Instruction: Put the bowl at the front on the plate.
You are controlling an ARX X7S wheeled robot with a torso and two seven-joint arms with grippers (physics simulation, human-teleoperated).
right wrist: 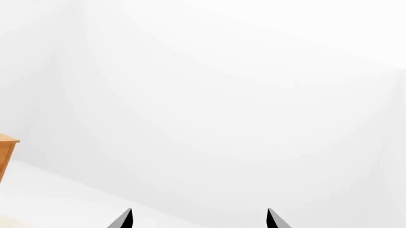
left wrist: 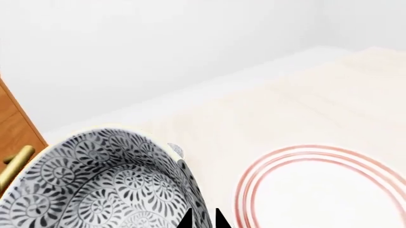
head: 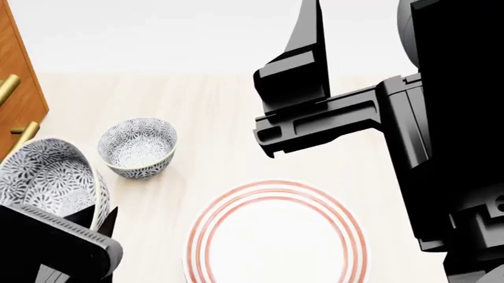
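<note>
Pale wood table [head: 212, 112] carries plate and one bowl | plate [head: 275, 236] flat near front edge | bowl [head: 47, 183] tilted, off the table, left of plate, rim clamped by left gripper [left wrist: 203, 219] | second bowl [head: 138, 146] upright behind it | right gripper [right wrist: 198, 219] raised, fingertips spread, nothing between them

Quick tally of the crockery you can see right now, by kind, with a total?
Patterned bowls: 2, one held tilted at the left hand, marked here on its inside, and one standing on the table.
Red-ringed plates: 1.
Total: 3 pieces in view.
</note>
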